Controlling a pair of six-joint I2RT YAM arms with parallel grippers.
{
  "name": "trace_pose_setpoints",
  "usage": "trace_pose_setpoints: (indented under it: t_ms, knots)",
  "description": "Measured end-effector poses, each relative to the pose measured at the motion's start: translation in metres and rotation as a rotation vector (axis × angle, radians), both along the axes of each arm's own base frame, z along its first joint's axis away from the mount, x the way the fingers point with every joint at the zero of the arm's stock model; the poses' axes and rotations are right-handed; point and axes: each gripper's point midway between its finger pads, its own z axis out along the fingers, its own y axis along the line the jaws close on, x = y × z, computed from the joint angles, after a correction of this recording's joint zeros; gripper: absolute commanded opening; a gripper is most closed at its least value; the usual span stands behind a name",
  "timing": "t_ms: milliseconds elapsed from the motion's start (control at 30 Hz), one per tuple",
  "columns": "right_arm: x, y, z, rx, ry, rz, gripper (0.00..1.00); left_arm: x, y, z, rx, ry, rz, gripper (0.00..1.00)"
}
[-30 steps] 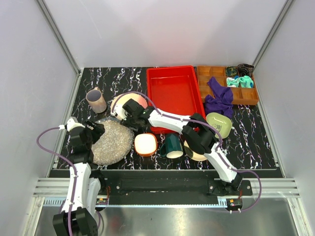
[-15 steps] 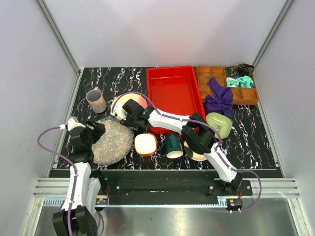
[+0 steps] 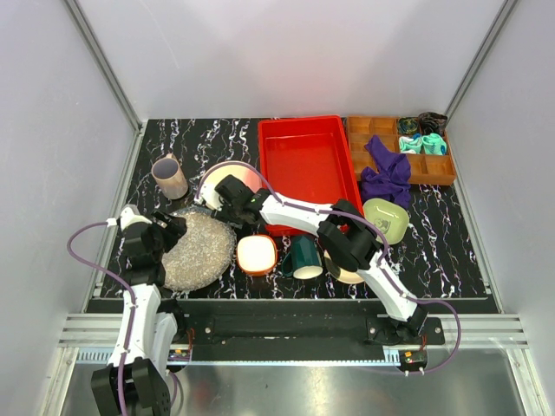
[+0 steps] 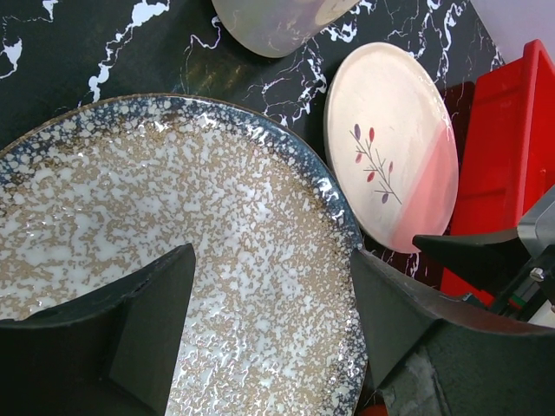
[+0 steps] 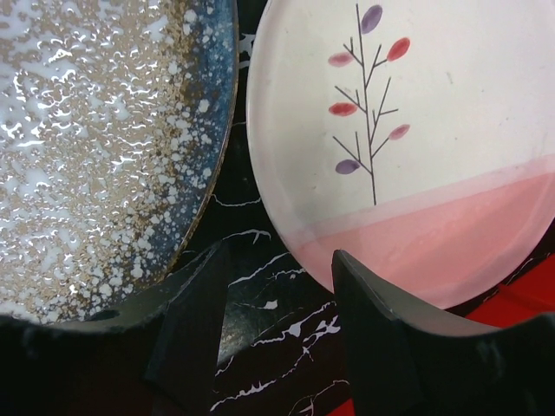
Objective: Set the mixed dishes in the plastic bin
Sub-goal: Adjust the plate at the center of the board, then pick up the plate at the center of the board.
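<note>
While both pairs of jaws stand apart and hold nothing, the left gripper (image 4: 270, 260) hangs over the big speckled grey plate (image 4: 173, 217) near the worktop's (image 3: 434, 251) near left corner. Right gripper (image 5: 277, 260): jaws partly open, with the rim of the pink-cream plate (image 5: 416, 130) showing between them, just beside the grey plate. Plastic bin (image 3: 305, 169): mid-worktop against the far edge. Orange-white bowl (image 3: 257, 254) and dark green mug (image 3: 304, 256): near edge.

My left arm (image 3: 143, 325) and right arm (image 3: 290, 211) are white links with black joints. A purple cable (image 3: 69, 251) trails each, and the fingers (image 4: 130, 329) are matte black.
</note>
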Motion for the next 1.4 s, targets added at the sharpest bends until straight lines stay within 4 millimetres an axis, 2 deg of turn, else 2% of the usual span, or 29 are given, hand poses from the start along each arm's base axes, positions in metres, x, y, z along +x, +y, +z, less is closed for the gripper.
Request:
trace_pose_setpoints:
  t_ms: [233,500,700,867,1100,1300,1400]
  knots:
    - [0.005,0.002,0.004,0.009,-0.023,-0.006,0.59,0.002,0.000,0.002,0.002,-0.011,-0.002,0.76]
    - [0.007,0.004,0.007,0.022,-0.029,-0.018,0.69,0.001,0.000,0.001,0.001,-0.006,-0.002,0.76]
    - [0.004,0.005,0.010,0.046,-0.008,-0.053,0.71,0.001,0.000,0.001,-0.003,-0.007,0.000,0.76]
    - [-0.006,0.008,0.023,0.082,0.020,-0.077,0.72,0.001,0.000,0.000,-0.006,-0.005,0.002,0.76]
    - [-0.022,0.022,0.056,0.200,0.089,-0.077,0.72,-0.002,-0.001,-0.007,-0.009,0.011,0.002,0.76]
    - [-0.044,0.035,0.059,0.298,0.274,-0.038,0.69,-0.002,-0.001,-0.005,-0.007,0.002,0.003,0.76]
    - [-0.044,0.034,0.065,0.348,0.360,-0.042,0.67,-0.002,-0.001,-0.003,-0.005,-0.006,0.003,0.76]
